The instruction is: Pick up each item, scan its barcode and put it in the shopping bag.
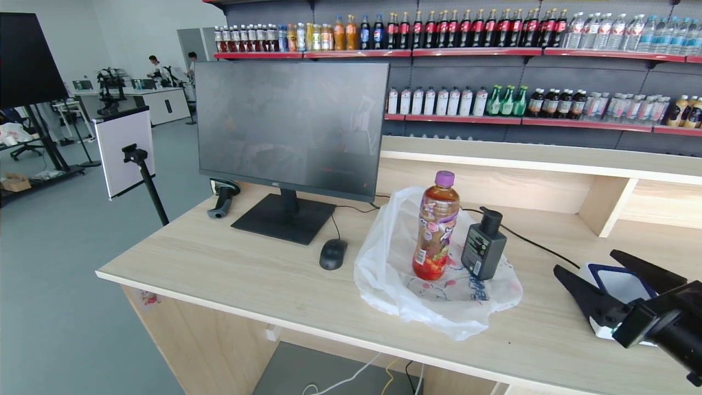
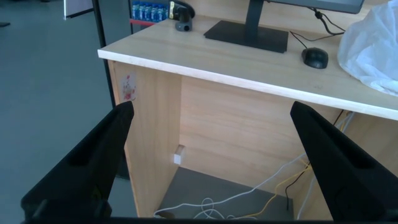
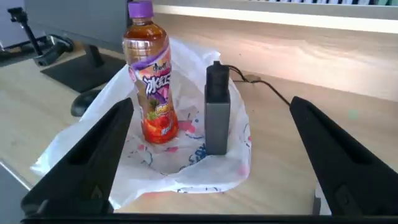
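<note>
Well, two things to buy stand on one white shopping bag [image 1: 395, 274], a bit right of the middle of the head view. One is a red tea bottle [image 1: 436, 230] with a purple cap. The other is a dark pump bottle [image 1: 483, 247]. Both are upright and just beside each other. The bag lies spread out on the counter [image 1: 247, 280].

One black mouse [image 1: 333, 254] sits just left of the bag. One big dark screen [image 1: 290, 126] stands behind it, and one hand scanner [image 1: 222, 200] rests further left. A black cable [image 1: 535, 244] runs behind the pump bottle.

At the lower right, the right pincer [image 1: 586, 261] is spread wide and pinches nothing. It partly hides a white and blue thing [image 1: 620, 282]. The left pincer [image 2: 211, 107] is spread too, low before the counter's front, with nothing in it.
</note>
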{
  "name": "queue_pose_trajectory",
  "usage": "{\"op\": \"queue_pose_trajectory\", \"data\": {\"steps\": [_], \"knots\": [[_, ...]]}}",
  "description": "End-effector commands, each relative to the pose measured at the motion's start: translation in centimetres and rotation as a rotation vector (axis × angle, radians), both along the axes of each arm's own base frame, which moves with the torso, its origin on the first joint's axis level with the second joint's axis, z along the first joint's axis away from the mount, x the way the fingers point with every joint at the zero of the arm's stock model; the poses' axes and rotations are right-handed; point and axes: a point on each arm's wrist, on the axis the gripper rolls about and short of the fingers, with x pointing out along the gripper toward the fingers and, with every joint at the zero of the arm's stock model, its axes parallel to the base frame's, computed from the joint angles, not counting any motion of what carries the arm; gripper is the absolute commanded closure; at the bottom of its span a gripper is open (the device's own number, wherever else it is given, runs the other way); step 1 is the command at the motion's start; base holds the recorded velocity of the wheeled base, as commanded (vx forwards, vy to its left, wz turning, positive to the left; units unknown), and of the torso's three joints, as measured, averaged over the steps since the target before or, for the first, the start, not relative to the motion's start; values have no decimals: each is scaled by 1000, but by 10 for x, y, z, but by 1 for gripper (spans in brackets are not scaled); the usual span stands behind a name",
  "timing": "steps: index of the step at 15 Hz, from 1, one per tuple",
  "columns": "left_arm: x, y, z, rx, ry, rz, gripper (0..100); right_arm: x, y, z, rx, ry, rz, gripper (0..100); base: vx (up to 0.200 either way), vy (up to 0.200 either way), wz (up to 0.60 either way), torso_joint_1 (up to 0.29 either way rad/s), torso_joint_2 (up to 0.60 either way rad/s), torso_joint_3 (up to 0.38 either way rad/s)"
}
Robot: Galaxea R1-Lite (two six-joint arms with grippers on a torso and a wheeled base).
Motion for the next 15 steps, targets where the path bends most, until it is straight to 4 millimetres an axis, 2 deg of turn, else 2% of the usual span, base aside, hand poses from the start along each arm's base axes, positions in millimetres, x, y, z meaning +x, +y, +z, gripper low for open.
{"op": "queue_pose_trajectory", "data": {"steps": [1, 2, 3, 5, 7, 10, 11, 13, 15], "knots": [[0, 0, 0, 0, -1, 0, 0, -89, -17, -17, -64, 108, 39, 0, 0, 0, 0, 0, 0, 0], [0, 0, 0, 0, -1, 0, 0, -127, -26, -44, -125, 161, 55, 0, 0, 0, 0, 0, 0, 0], [0, 0, 0, 0, -1, 0, 0, -154, -33, -69, -141, 146, 73, 0, 0, 0, 0, 0, 0, 0], [0, 0, 0, 0, -1, 0, 0, -156, -34, -65, -132, 52, 44, 0, 0, 0, 0, 0, 0, 0], [0, 0, 0, 0, -1, 0, 0, -156, -34, -66, -141, 58, 44, 0, 0, 0, 0, 0, 0, 0], [0, 0, 0, 0, 1, 0, 0, -155, -35, -67, -50, 96, -26, 0, 0, 0, 0, 0, 0, 0], [0, 0, 0, 0, -1, 0, 0, -155, -35, -67, -52, 104, -59, 0, 0, 0, 0, 0, 0, 0], [0, 0, 0, 0, -1, 0, 0, -152, -32, -66, -50, 152, -253, 0, 0, 0, 0, 0, 0, 0], [0, 0, 0, 0, 1, 0, 0, -159, -32, -67, -38, 56, -270, 0, 0, 0, 0, 0, 0, 0]]}}
